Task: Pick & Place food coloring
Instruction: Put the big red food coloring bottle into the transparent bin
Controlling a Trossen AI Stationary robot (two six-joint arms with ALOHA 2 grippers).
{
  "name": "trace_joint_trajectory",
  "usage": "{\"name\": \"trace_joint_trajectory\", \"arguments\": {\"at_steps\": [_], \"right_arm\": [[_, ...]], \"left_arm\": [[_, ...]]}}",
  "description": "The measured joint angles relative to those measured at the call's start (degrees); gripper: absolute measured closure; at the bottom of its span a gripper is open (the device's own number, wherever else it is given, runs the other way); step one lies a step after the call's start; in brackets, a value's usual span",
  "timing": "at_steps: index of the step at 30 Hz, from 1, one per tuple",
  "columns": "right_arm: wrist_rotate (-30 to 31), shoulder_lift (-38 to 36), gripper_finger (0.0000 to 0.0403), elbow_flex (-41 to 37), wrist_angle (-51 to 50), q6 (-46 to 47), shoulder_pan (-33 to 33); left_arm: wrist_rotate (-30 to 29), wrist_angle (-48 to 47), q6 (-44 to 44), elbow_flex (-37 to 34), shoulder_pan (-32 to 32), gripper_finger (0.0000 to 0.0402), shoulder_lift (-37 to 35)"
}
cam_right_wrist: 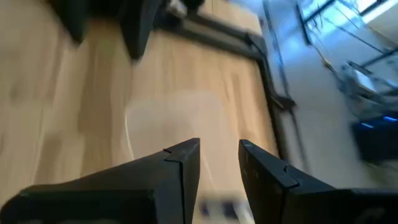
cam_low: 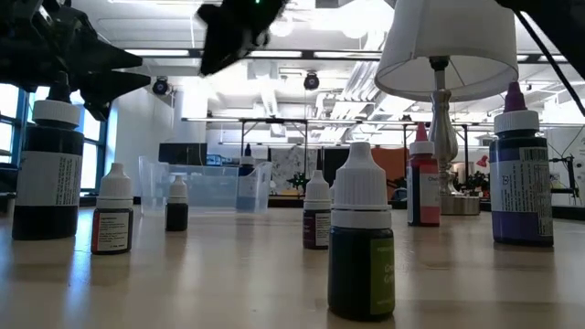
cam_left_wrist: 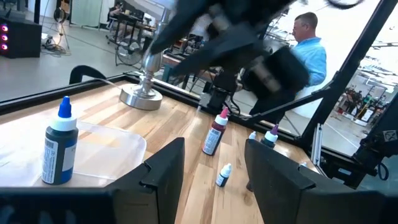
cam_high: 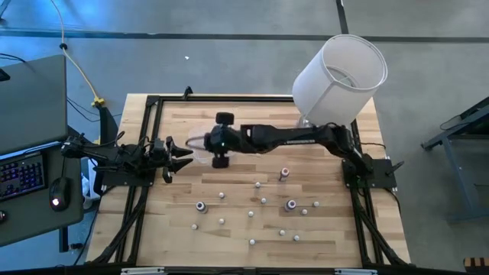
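Note:
The food coloring bottles stand scattered on the wooden table: a pink-topped one (cam_high: 284, 174), two dark ones (cam_high: 291, 205) (cam_high: 201, 206), and several small white-capped ones (cam_high: 252, 215). A blue-topped bottle (cam_left_wrist: 60, 146) stands upright on the floor of the clear plastic tub (cam_left_wrist: 118, 143). My right gripper (cam_high: 200, 143) (cam_right_wrist: 219, 168) hangs open above that tub (cam_right_wrist: 174, 121), touching nothing. My left gripper (cam_high: 179, 153) (cam_left_wrist: 214, 180) waits open at the table's left edge, beside the tub.
A white-shaded lamp (cam_high: 340, 72) stands at the table's far right, its metal foot (cam_left_wrist: 142, 96) on the wood. A black frame (cam_high: 153, 103) borders the table. A laptop (cam_high: 27, 164) sits off to the left. A person (cam_left_wrist: 308, 46) is beyond the table.

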Motion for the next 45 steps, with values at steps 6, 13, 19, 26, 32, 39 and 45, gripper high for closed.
{"name": "trace_joint_trajectory", "arguments": {"at_steps": [6,13,19,26,32,39,45], "right_arm": [[15.6,-1.9,0.03,11.1,-30.8,8.5,7.2],[14.9,-18.6,0.03,-14.9,-34.2,32.2,12.0],[10.0,-34.2,0.03,-45.7,-7.6,33.7,15.9],[10.1,-47.9,0.03,-76.0,27.1,32.2,19.6],[11.0,-54.8,0.03,-94.9,53.4,29.1,20.7],[7.9,-55.6,0.03,-108.5,74.7,28.5,19.8],[9.2,-55.5,0.0299,-112.8,83.7,24.7,19.8]], "left_arm": [[0.0,0.0,0.0,0.0,0.0,0.0234,0.0],[-0.1,0.0,0.0,0.0,0.0,0.0234,0.0],[-0.2,0.0,0.2,0.0,0.0,0.0234,0.0],[-1.5,0.0,0.2,0.0,0.0,0.0234,0.0],[-4.6,0.1,0.2,0.0,0.0,0.0234,0.0],[-4.7,0.1,0.2,0.0,0.0,0.0234,0.0],[-4.7,0.1,0.2,0.0,0.0,0.0234,0.0]]}}
